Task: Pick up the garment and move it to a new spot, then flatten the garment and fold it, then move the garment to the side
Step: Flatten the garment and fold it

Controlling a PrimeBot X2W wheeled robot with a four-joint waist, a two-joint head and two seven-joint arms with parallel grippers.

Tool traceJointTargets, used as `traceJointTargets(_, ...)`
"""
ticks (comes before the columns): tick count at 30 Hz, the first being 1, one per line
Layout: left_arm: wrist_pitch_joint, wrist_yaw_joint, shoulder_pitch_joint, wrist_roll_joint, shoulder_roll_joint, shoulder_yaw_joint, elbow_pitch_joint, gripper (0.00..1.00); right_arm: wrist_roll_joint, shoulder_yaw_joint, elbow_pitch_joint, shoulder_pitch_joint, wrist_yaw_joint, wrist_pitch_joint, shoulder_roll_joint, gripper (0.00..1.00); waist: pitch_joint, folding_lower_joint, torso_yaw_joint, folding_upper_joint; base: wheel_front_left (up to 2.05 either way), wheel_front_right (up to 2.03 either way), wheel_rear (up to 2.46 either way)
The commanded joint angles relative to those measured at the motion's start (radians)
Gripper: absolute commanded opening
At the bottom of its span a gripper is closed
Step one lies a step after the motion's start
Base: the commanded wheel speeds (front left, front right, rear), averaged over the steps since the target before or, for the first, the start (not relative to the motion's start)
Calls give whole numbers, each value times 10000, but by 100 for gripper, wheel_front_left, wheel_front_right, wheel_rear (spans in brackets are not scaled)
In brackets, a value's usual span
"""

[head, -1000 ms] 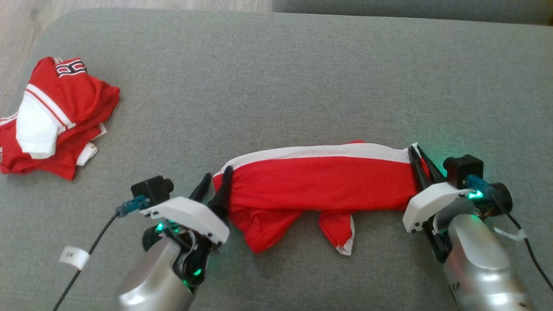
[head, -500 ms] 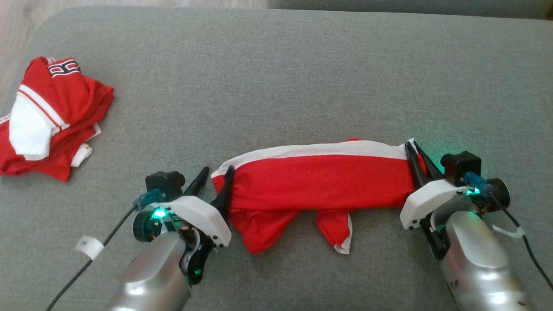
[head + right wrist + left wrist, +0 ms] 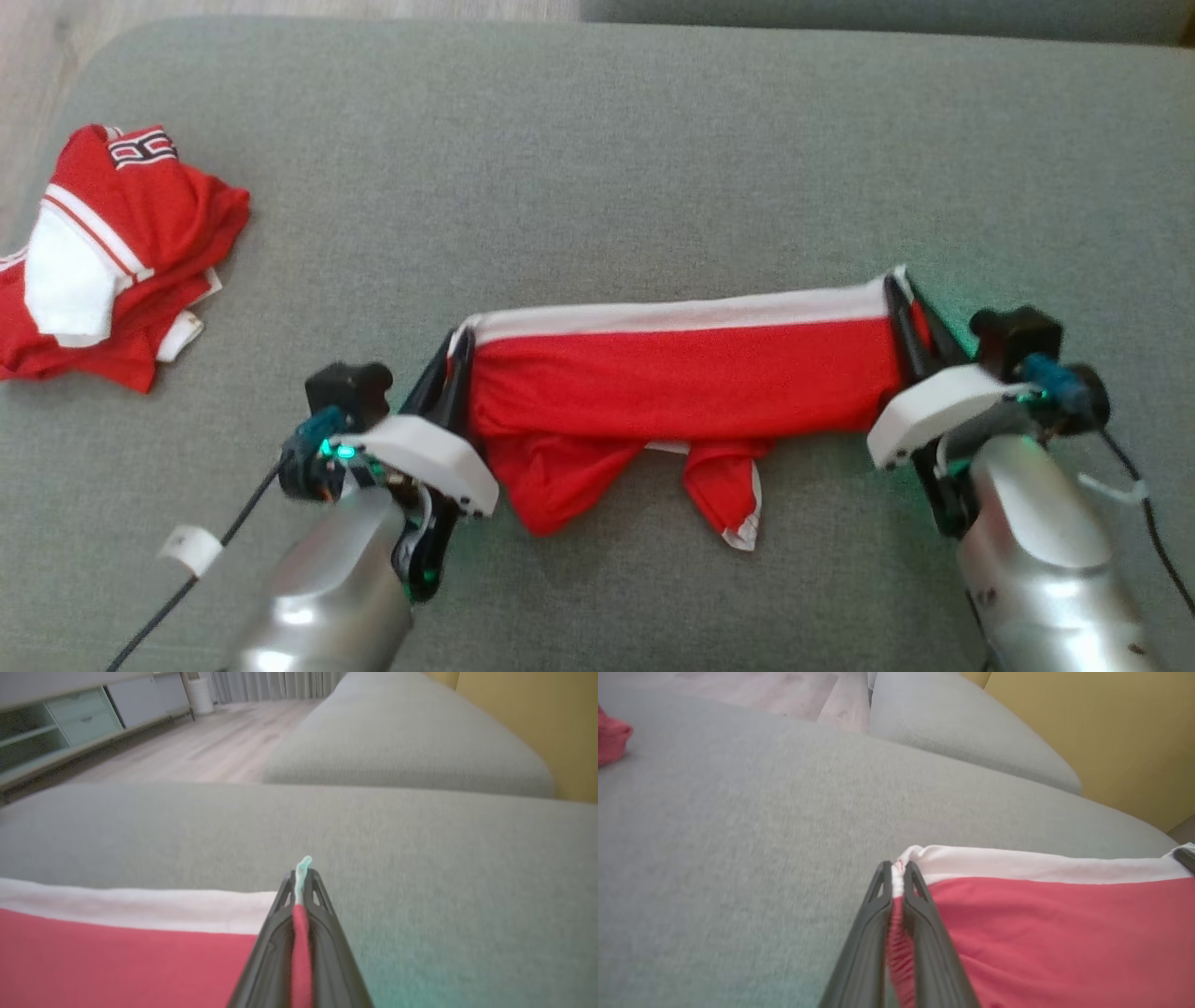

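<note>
The garment is red with a white band along its far edge, stretched in a long strip between my two grippers on the grey cushion. My left gripper is shut on its left end; the left wrist view shows cloth pinched between the dark fingers. My right gripper is shut on the right end, and the right wrist view shows red fabric squeezed between the fingers. Two red flaps hang below the strip toward me.
A heap of other red and white clothes lies at the cushion's far left. Wooden floor shows past the cushion's left corner. A second grey cushion and a yellow wall lie beyond. Bare cushion stretches behind the garment.
My left gripper has closed on the garment's left end. Both grippers have moved away from me, and the strip now stands pulled straight and taut between them.
</note>
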Motion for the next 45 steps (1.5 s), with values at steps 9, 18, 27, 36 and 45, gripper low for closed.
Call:
traceJointTargets(9, -230, -21, -1219, 1658, 1152, 1118, -2587, 0, 1565, 120, -2809, -185, -7, -137, 172, 0, -1231, -1, -228, 0, 0, 0, 0)
traceJointTargets(18, 62, -170, -2044, 1785, 1891, 1366, -3774, 0, 2397, 326, -4089, -560, -7, -137, -192, 0, -2225, -1, -674, 0, 0, 0, 0)
traceJointTargets(27, 879, 280, -2509, 1717, 2245, 1554, -4980, 0, 2724, 682, -4868, -1609, -7, 352, -1016, 0, -2078, -1, -1120, 0, 0, 0, 0)
traceJointTargets(36, 680, 909, -4537, 2445, 2079, 1726, -4772, 0, 2128, 1231, -4388, -4296, -7, 622, -1664, 0, -361, -1, -1251, 0, 0, 0, 0)
traceJointTargets(45, -222, 1209, -6754, 3424, 1554, 2623, -4076, 0, 1177, 921, -2982, -7129, -7, -111, -1988, 0, 942, -1, -1203, 0, 0, 0, 0)
